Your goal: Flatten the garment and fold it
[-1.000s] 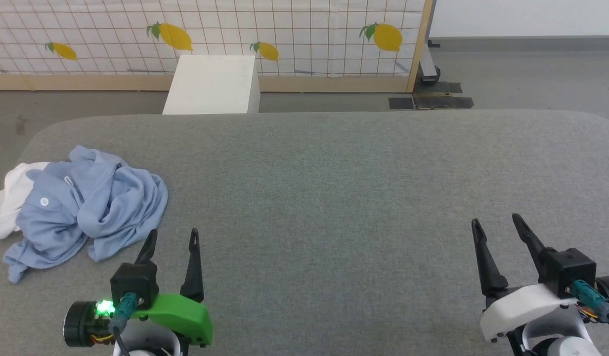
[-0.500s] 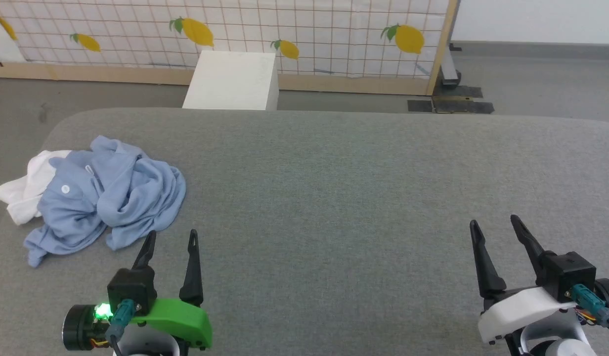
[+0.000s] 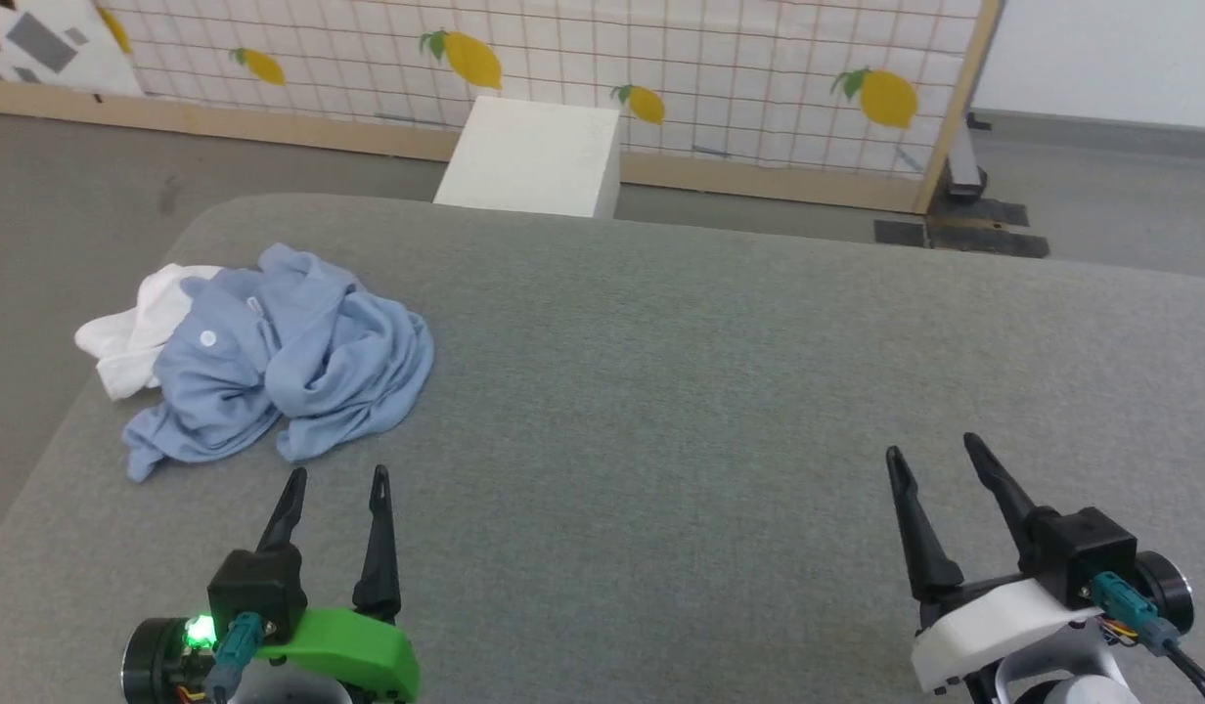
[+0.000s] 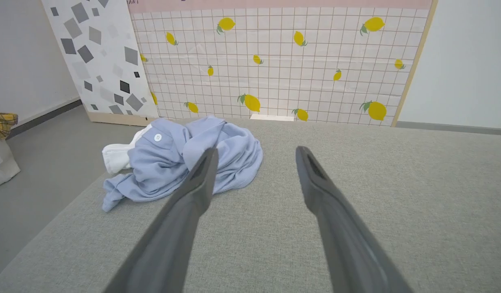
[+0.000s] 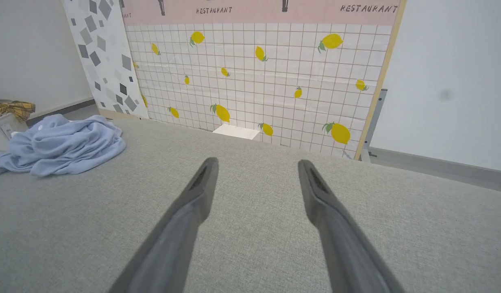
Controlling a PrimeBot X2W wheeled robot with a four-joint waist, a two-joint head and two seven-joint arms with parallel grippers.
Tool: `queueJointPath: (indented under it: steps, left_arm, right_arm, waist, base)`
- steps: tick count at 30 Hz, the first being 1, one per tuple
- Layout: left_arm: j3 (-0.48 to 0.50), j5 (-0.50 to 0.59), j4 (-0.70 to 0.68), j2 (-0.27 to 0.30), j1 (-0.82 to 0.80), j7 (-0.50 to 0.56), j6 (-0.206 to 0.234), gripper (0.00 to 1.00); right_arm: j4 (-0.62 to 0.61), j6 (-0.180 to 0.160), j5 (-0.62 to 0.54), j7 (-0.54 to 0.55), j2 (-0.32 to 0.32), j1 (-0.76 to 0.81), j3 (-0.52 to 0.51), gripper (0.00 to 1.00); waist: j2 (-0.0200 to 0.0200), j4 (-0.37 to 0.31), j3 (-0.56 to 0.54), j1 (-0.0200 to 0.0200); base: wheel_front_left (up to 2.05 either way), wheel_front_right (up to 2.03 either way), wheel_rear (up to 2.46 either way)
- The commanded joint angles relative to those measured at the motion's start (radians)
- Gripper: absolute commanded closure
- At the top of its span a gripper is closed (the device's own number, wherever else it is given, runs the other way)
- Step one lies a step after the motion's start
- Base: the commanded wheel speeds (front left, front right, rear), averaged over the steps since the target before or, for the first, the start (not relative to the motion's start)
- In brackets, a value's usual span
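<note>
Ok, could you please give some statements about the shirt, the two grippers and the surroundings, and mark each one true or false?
1. The garment lies crumpled in a heap on the grey surface. True.
2. The left gripper holds a sleeve. False: it is open and empty, short of the cloth.
3. The right gripper is open and empty. True.
4. The garment lies nearer the right gripper. False: it lies just ahead of the left gripper.
5. A white box stands beyond the surface's far edge. True.
</note>
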Motion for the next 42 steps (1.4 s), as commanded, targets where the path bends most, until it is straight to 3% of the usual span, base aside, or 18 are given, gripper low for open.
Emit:
queueJointPath:
  steps: [1, 23, 42]
  left_arm:
    - [-0.001, -0.008, -0.005, -0.003, 0.019, -0.012, 0.003, 0.00]
    - [0.009, -0.023, -0.004, -0.001, 0.066, -0.057, -0.006, 0.00]
    - [0.014, -0.041, -0.007, 0.014, 0.109, -0.096, -0.010, 0.00]
  right_arm:
    - [0.005, -0.001, 0.007, -0.012, 0.001, 0.010, 0.006, 0.00]
    - [0.046, -0.001, 0.032, -0.057, 0.001, 0.011, 0.050, 0.00]
    - [0.078, -0.001, 0.059, -0.096, 0.001, 0.028, 0.089, 0.00]
  waist:
    - [0.0000, 0.026, -0.006, -0.0001]
    - [0.0000, 0.216, -0.026, -0.0001]
    - [0.0000, 0.304, -0.065, -0.0001]
  base:
    - [0.00, 0.00, 0.00]
    - [0.00, 0.00, 0.00]
    - [0.00, 0.00, 0.00]
